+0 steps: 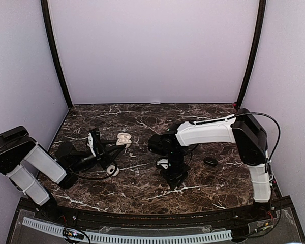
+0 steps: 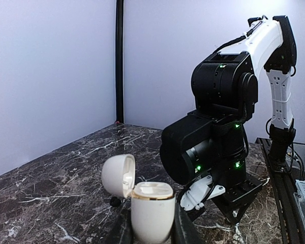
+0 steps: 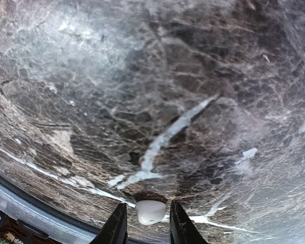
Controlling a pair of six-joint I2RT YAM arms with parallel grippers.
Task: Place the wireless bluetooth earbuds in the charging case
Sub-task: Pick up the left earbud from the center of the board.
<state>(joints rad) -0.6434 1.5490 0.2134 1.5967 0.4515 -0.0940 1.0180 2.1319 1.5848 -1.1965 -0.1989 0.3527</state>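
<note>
While the left gripper (image 2: 151, 231) clamps the open white pebble-shaped charging case (image 2: 152, 206), lower centre, the right gripper (image 3: 147, 223) straddles a small white earbud (image 3: 151, 212) on the dark marble table (image 3: 193, 101), bottom edge; gripping or not, cannot tell. Risk: off-centre pinch squirts the smooth bud sideways.

Left arm (image 1: 38, 165) and right arm (image 1: 203, 133) (green-lit) have white shells, black joints.

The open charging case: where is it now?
The charging case is left of centre in the top view, gripped by the left end effector, left of the right arm.
</note>
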